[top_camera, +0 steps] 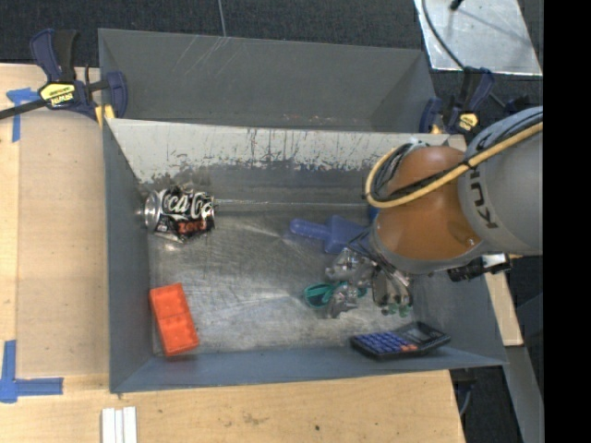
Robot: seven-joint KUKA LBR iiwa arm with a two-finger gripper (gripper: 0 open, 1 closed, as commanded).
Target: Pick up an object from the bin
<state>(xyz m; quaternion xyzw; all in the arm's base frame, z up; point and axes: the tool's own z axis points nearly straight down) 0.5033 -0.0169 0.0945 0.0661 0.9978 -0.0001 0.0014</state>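
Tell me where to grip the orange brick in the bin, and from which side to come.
Grip the orange brick across its two long sides, near the middle, coming straight down. It lies flat, long axis roughly front to back, so its narrow width is probably the easier span. Its outer long side lies close to the bin wall, so room there may be tight.

blue handle [319, 232] — far end hidden under arm | teal thing [320, 294] — kind unclear

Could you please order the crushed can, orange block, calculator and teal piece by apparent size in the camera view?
1. Crushed can and orange block: too alike to rank.
2. Calculator: longer but slimmer, so unsure.
3. Teal piece: clearly smallest.
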